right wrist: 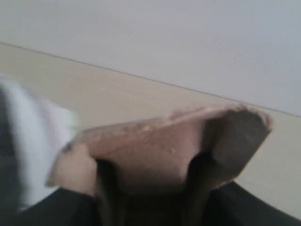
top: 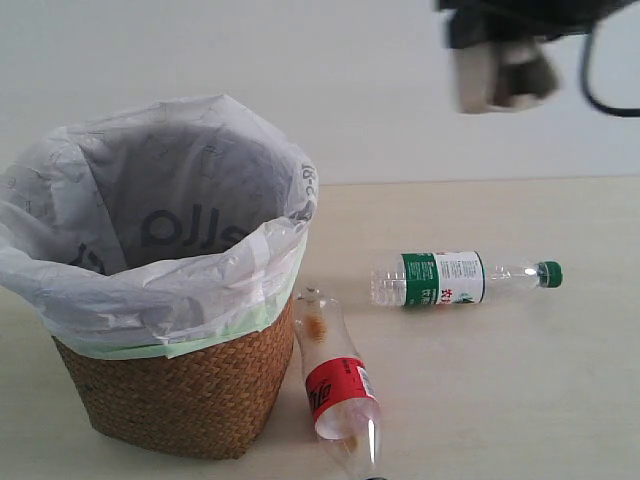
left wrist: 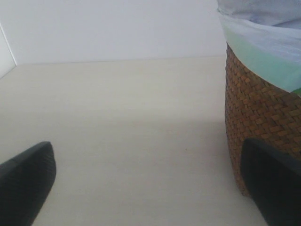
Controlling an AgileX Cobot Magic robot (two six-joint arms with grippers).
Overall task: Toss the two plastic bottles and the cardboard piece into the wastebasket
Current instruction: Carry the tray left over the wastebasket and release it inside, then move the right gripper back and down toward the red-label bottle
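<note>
Nearest, the red bottle (top: 335, 385) is lying on its side on the table (top: 520, 400), its neck pointing toward the front edge of the exterior view and its base pointing away. It is lying just beside the basket (top: 180, 400), close to the wicker wall or touching it; which one cannot be told. The basket is standing upright at the front left, and its bag (top: 160, 300) is spilling over the rim, with dark lettering showing inside.

The left pincer (left wrist: 150, 188) is sitting low over the table beside the basket. Its two dark fingers (left wrist: 28, 183) are spread wide with nothing between them but bare tabletop, and one of them is showing in front of the wicker. Whether that finger is touching the basket cannot be told.

Farther back and to the right, the green bottle (top: 445, 279) is lying on its side, apart from the red bottle, with its cap pointing right.

Beyond it and high above the table, the right pincer (top: 500, 35) is hanging at the top of the exterior view, blurred. It is clamped on the cardboard (top: 505, 75), which is hanging beneath it, clear of the table and well to the right of the basket. In the right wrist view the cardboard (right wrist: 155, 150) is filling the middle, with the pincer's dark body below it.

Behind everything, the pale wall (top: 380, 90) is closing off the scene.
</note>
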